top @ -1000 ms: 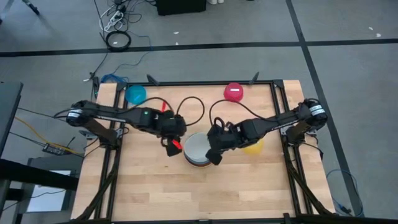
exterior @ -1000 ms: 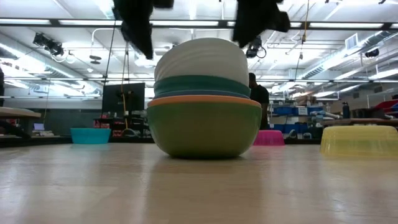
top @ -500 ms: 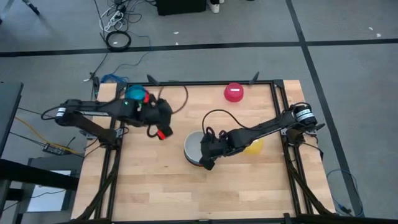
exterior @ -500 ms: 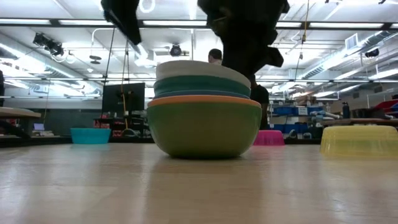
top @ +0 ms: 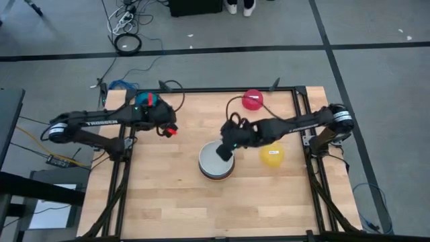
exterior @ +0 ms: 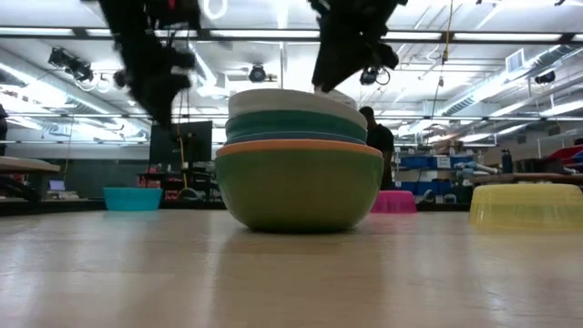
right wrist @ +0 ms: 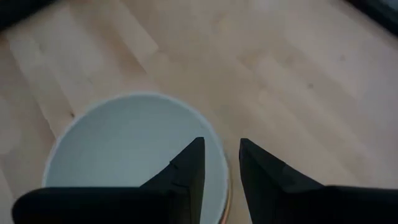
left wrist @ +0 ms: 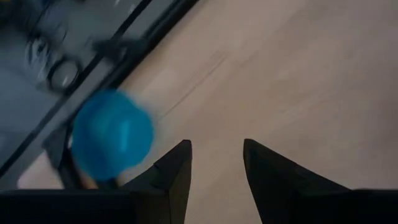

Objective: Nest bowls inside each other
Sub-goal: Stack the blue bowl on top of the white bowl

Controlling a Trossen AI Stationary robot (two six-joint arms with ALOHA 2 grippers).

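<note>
From above we see only the white bowl [top: 215, 161] topping the central stack; the low view shows green [exterior: 299, 190], orange and teal beneath. Yellow bowl [top: 271, 156] at three o'clock (upside down). Right gripper [right wrist: 218, 167] and left gripper [left wrist: 214, 167] both gape, holding nothing.

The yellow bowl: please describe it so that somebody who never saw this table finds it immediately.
Start from the stack of bowls in the middle of the wooden table, with the white bowl on top. The yellow bowl lies alone beside the stack, toward the right arm's base, upside down. It is the only yellow one; the pink bowl lies farther back.
</note>
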